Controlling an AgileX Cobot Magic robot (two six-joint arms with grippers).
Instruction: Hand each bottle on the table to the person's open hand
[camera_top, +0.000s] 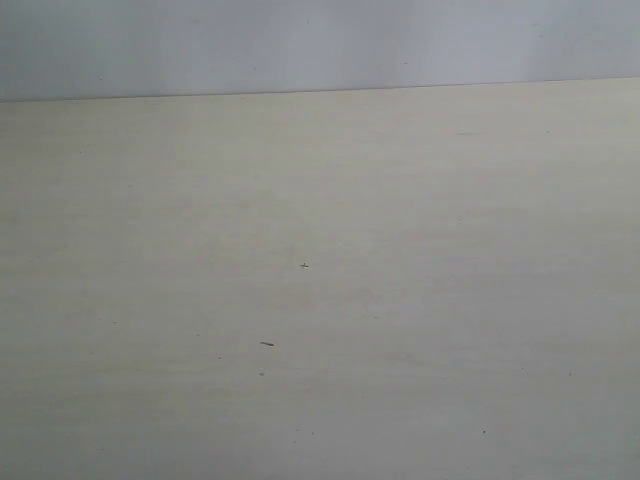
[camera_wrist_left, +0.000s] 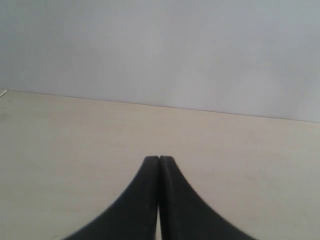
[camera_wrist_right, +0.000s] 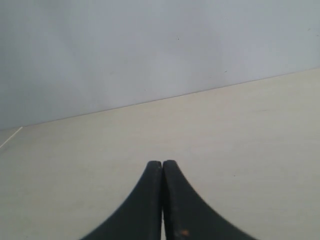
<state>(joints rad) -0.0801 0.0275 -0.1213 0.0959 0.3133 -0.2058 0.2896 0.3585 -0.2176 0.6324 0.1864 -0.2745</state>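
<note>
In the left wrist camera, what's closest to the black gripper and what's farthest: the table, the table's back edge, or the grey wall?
1. table, right beneath the left gripper.
2. table's back edge, straight ahead of it.
3. grey wall, behind that edge.

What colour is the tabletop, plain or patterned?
Pale beige table, plain and matte apart from a few tiny dark specks; the exterior view shows it best.

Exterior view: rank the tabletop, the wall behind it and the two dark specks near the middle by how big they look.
1. Tabletop, filling most of the frame.
2. Wall, a band along the top.
3. Upper speck and lower speck: both tiny, too alike to rank.
</note>
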